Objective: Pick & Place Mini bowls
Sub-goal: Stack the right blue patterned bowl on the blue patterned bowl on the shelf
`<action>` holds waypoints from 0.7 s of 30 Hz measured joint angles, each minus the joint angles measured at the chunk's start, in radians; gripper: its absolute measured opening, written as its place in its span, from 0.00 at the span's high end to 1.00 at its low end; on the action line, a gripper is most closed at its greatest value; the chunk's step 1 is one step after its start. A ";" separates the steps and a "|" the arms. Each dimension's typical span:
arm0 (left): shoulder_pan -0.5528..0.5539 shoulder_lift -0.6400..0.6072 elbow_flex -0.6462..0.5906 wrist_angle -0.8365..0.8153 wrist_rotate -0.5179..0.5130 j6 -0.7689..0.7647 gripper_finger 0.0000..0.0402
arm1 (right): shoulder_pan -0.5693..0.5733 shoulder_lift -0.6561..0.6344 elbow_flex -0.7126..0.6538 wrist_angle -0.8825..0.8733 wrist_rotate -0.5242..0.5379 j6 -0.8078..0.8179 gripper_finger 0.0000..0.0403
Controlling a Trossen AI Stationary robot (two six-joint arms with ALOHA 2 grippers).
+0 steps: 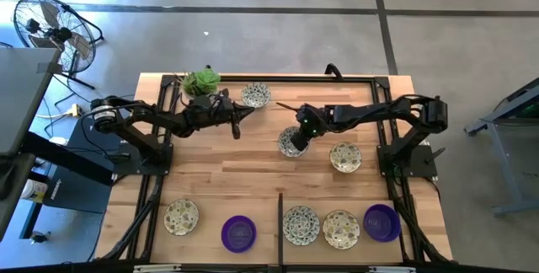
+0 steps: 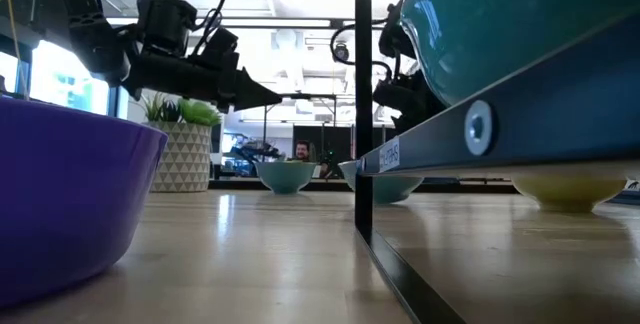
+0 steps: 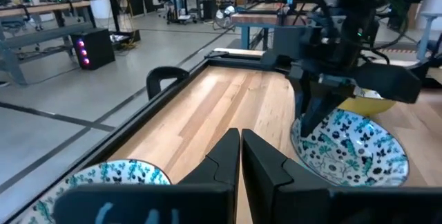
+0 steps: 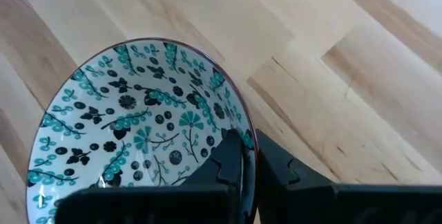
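right gripper (image 1: 296, 142): arm stretched toward table centre, wrist angled down, fingers pinching rim of patterned mini bowl (image 1: 291, 141) directly beneath | left gripper (image 1: 238, 126): arm extended, raised, fingers pressed together, second patterned bowl (image 1: 255, 95) just beyond.

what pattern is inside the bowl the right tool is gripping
White with teal and black flowers, leaves and dots inside the bowl; right wrist view shows it best.

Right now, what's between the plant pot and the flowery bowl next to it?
In the high view, the left tool and its arm cross between the plant pot and the patterned bowl; otherwise bare wood.
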 joint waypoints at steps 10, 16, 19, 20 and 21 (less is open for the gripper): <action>0.000 0.000 0.000 -0.022 0.003 -0.045 0.97 | -0.014 0.000 -0.004 -0.005 -0.016 -0.025 0.82; 0.000 0.000 0.016 -0.106 0.027 -0.142 0.97 | -0.017 -0.047 -0.004 -0.012 0.039 -0.035 0.72; 0.000 0.000 0.029 -0.148 0.040 -0.140 0.97 | -0.017 -0.099 -0.004 -0.012 0.084 -0.068 0.67; 0.000 0.000 0.029 -0.147 0.056 -0.138 0.97 | -0.016 -0.118 -0.004 -0.013 0.091 -0.083 0.66; 0.000 0.000 0.028 -0.141 0.076 -0.137 0.97 | -0.010 -0.138 -0.004 -0.012 0.095 -0.106 0.64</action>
